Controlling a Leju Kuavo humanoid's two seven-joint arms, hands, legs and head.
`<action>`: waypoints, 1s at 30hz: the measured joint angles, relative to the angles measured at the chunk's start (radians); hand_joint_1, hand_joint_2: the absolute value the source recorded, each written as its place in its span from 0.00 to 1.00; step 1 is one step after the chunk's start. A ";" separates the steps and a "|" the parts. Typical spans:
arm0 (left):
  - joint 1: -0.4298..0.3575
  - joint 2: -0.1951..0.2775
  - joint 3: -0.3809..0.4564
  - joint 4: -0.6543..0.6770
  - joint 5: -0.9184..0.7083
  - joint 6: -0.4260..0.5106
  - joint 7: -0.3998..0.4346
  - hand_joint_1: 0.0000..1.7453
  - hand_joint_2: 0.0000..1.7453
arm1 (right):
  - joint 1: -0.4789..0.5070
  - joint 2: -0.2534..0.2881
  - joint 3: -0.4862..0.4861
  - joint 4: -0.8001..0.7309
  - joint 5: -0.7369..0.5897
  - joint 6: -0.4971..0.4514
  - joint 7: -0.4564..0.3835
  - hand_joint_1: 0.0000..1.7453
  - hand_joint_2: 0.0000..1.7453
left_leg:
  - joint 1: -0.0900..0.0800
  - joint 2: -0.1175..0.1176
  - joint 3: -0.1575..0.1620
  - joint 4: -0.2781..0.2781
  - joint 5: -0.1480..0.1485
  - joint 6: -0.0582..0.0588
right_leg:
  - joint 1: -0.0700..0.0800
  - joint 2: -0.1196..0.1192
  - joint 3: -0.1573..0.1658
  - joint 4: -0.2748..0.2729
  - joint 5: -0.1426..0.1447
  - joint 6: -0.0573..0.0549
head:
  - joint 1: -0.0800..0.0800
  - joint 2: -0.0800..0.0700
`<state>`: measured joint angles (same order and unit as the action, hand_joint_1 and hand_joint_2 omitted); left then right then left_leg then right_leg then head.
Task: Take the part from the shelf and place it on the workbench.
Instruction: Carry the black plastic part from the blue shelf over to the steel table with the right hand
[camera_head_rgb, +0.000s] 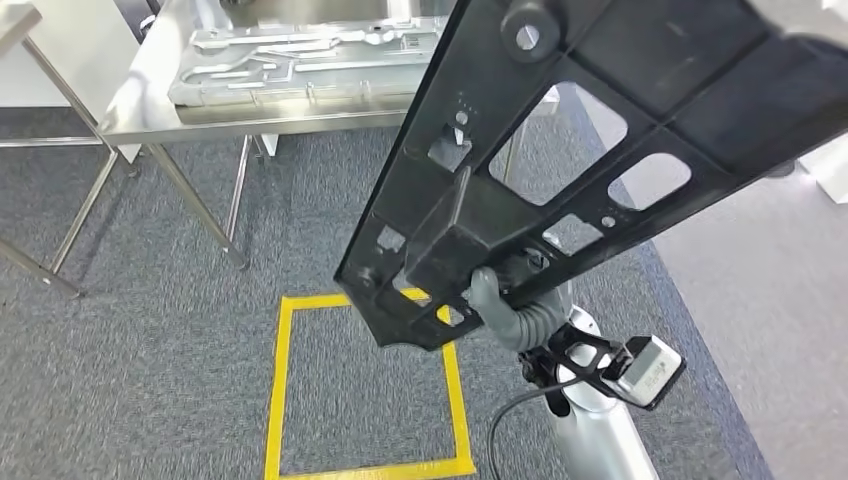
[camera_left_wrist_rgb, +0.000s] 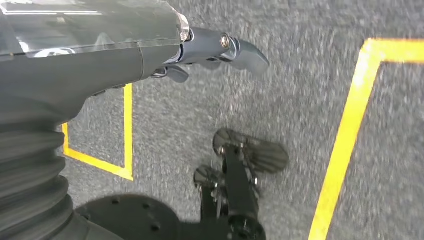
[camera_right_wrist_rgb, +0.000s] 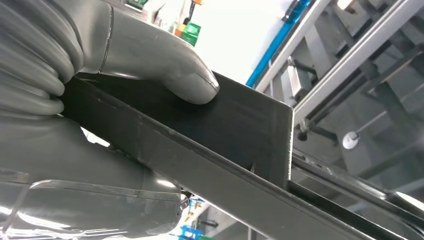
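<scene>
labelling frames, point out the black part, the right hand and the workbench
black part (camera_head_rgb: 590, 110), head view, on its ribbed frame
right hand (camera_head_rgb: 497, 292), head view, on the grey thumb under the part
workbench (camera_head_rgb: 140, 110), head view, on its bare steel top

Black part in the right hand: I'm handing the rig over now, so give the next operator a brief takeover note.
Right hand: grips the black part near its lower end; in the right wrist view the thumb presses on the part's flat face.
Left hand: holds nothing, fingers apart, hanging over the carpet.
Part: off the shelf, held tilted in the air above the yellow floor square.
Workbench: ahead to the left, with a silver metal part on it.
Done: part picked up.
Left: carry it to the workbench and set it down.
</scene>
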<state>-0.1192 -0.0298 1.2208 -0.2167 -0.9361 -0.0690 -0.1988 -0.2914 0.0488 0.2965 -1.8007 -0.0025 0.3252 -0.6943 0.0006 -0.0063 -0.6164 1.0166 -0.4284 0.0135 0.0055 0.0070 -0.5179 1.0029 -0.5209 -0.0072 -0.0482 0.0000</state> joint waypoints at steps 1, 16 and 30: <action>0.000 0.000 0.000 0.000 0.000 0.000 0.000 0.00 1.00 | -0.001 0.000 -0.001 0.000 0.000 0.000 0.000 1.00 1.00 | 0.003 0.000 0.009 -0.009 0.001 0.003 | 0.000 0.000 0.003 0.004 -0.006 0.006 | 0.000 0.000; -0.004 -0.004 0.000 0.000 0.003 0.000 0.000 0.00 1.00 | -0.003 -0.002 -0.014 0.012 -0.007 0.013 -0.001 1.00 1.00 | 0.010 -0.003 0.108 -0.025 -0.082 -0.027 | -0.014 0.000 -0.090 0.011 0.084 0.003 | 0.000 0.000; 0.003 -0.005 0.000 0.000 0.006 0.000 -0.003 0.00 1.00 | -0.004 -0.002 -0.014 0.025 0.000 0.010 0.000 1.00 1.00 | 0.001 0.000 0.023 -0.006 -0.012 -0.006 | -0.002 -0.001 -0.023 0.000 0.030 0.002 | 0.000 0.000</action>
<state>-0.1163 -0.0343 1.2207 -0.2167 -0.9304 -0.0690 -0.2022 -0.2958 0.0473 0.2827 -1.7758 -0.0030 0.3350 -0.6947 0.0017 -0.0061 -0.5938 1.0105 -0.4402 0.0072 0.0031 0.0059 -0.5410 1.0029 -0.4913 -0.0050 -0.0481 0.0000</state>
